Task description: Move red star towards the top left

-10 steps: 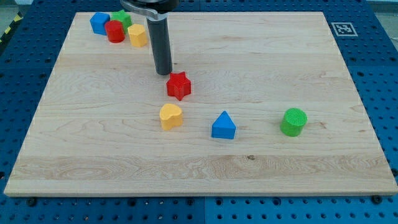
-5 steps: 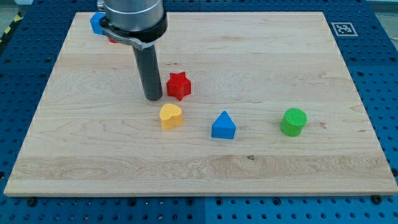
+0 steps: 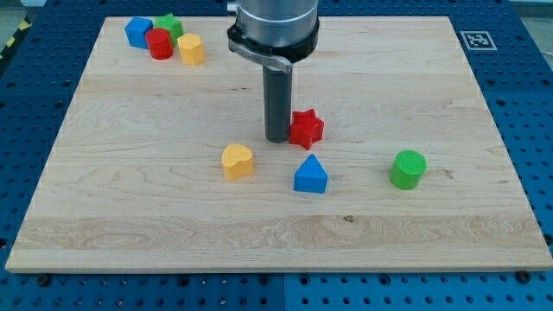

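Observation:
The red star [image 3: 307, 128] lies near the middle of the wooden board [image 3: 130, 207]. My tip [image 3: 276, 138] stands right against the star's left side, touching it or nearly so. The rod rises from there toward the view's top. The yellow heart [image 3: 237, 161] is below-left of my tip. The blue triangle [image 3: 310, 174] is just below the star.
A green cylinder [image 3: 408, 168] sits at the right. At the top left is a cluster: a blue block [image 3: 137, 32], a red cylinder [image 3: 159, 43], a green block [image 3: 169, 25] and a yellow block [image 3: 191, 49]. A marker tag [image 3: 475, 40] is at the top right corner.
My tip went from above the star round to its left side, then swept right. The red star has been pushed to the right, by nearly twice its own width and a little down.

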Robot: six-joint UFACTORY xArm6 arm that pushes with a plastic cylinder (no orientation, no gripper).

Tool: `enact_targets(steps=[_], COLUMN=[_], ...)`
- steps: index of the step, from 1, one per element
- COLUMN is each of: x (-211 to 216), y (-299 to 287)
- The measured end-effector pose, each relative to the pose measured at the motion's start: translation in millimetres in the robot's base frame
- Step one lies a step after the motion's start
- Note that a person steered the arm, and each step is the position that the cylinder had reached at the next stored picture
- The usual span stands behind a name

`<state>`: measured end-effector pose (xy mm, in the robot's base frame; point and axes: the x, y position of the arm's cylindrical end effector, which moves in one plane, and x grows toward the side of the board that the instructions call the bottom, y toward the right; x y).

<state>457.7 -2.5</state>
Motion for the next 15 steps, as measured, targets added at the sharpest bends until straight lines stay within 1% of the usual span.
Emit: enact_targets(steps=[1,2,3,4,5,6,7,8,9,10,11,13,15], x=[4,4,4,2,-10,-23,-24,-24,-24,-33,-56,-73,-104], y=[20,22,45,82,117,123,105,76,80,84,84,132,143])
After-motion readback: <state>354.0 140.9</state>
